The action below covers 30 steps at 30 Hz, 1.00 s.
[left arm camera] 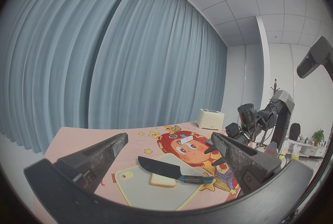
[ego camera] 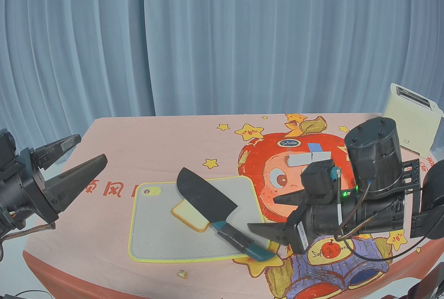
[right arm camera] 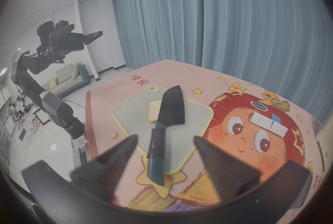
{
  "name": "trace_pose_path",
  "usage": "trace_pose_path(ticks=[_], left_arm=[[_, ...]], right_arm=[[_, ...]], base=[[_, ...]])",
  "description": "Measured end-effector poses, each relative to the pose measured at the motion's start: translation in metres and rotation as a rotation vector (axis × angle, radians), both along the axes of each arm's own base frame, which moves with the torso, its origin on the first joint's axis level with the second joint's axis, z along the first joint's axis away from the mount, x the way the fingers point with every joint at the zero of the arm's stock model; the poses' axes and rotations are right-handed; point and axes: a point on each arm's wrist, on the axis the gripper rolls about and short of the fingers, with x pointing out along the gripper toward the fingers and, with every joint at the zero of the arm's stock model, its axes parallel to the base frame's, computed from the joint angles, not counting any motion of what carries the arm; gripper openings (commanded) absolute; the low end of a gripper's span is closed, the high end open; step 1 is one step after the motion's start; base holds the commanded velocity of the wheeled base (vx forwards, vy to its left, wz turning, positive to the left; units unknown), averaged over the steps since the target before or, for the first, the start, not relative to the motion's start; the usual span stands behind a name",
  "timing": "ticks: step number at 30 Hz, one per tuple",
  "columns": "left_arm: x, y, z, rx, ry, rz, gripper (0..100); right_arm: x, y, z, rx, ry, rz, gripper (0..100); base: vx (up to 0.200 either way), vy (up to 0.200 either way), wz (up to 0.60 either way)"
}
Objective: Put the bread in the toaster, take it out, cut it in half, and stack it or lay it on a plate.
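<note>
The step in hand looks like taking up the knife (ego camera: 207,199) to halve the bread (ego camera: 188,216): the right hand (ego camera: 263,212) should close squarely on the handle (ego camera: 245,244), well behind the blade. That hand is spread wide, holding nothing, just beside the handle's end. The bread lies on the cutting board (ego camera: 157,235), partly under the blade. The left hand (ego camera: 90,150), also wide open and empty, hangs at the bench (ego camera: 138,142) edge, well apart from the board
</note>
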Motion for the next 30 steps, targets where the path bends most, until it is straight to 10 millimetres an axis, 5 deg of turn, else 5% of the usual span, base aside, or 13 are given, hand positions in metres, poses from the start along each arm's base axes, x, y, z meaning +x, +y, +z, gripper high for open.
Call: trace_pose_path(ticks=[12,28,29,30], left_arm=[[0.0,0.0,-0.003,0.005,0.014,0.0,100],[0.0,0.0,-0.007,0.009,0.028,0.0,100],[0.0,0.0,-0.007,0.009,0.028,0.0,100],[0.0,0.0,-0.007,0.008,0.028,0.0,100]], right_arm=[[0.007,0.039,-0.025,-0.074,0.023,0.002,100],[0.017,0.058,-0.056,-0.155,0.067,0.014,100],[0.017,0.058,-0.057,-0.157,0.068,0.014,0],[0.017,0.059,-0.058,-0.159,0.07,0.014,0]], base=[[0.0,0.0,0.0],[0.0,0.0,0.0],[0.0,0.0,0.0],[0.0,0.0,0.0]])
